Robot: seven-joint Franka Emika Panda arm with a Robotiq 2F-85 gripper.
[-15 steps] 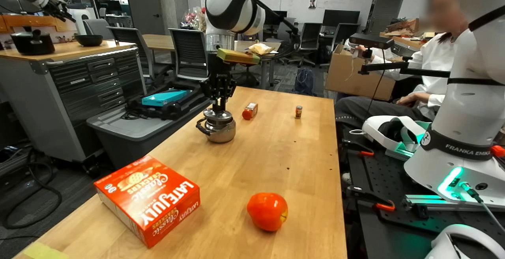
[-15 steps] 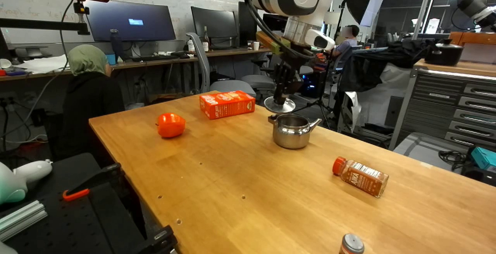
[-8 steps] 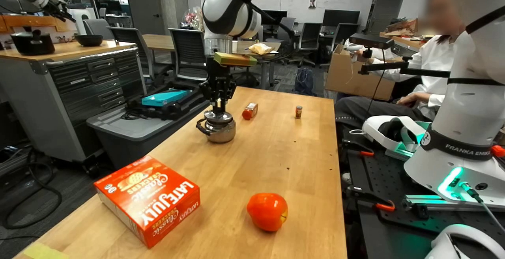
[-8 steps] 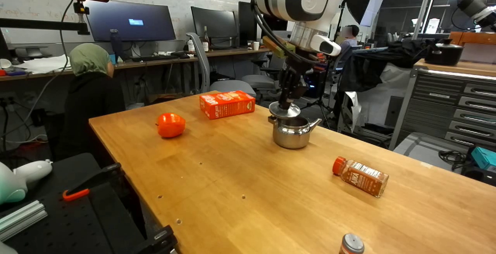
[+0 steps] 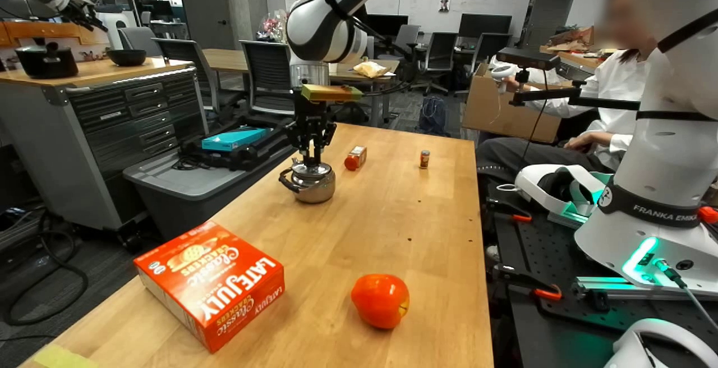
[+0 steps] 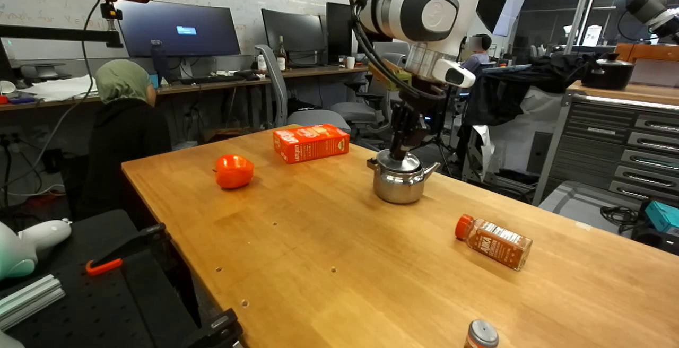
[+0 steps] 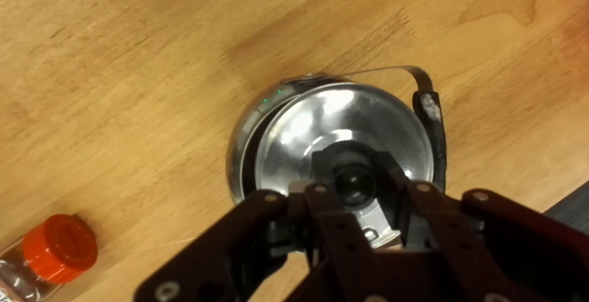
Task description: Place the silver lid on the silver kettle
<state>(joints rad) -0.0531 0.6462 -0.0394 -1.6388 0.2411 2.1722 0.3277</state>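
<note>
Gripping the glossy round lid (image 7: 344, 113), the hand (image 7: 354, 177) hangs over the squat metal kettle (image 6: 399, 188).

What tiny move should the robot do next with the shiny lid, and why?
Probably nudge the gripper a little toward the dark gap. The wrist view shows that gap along one side, between the silver lid and the silver kettle, so the gripped lid looks off-centre.
</note>
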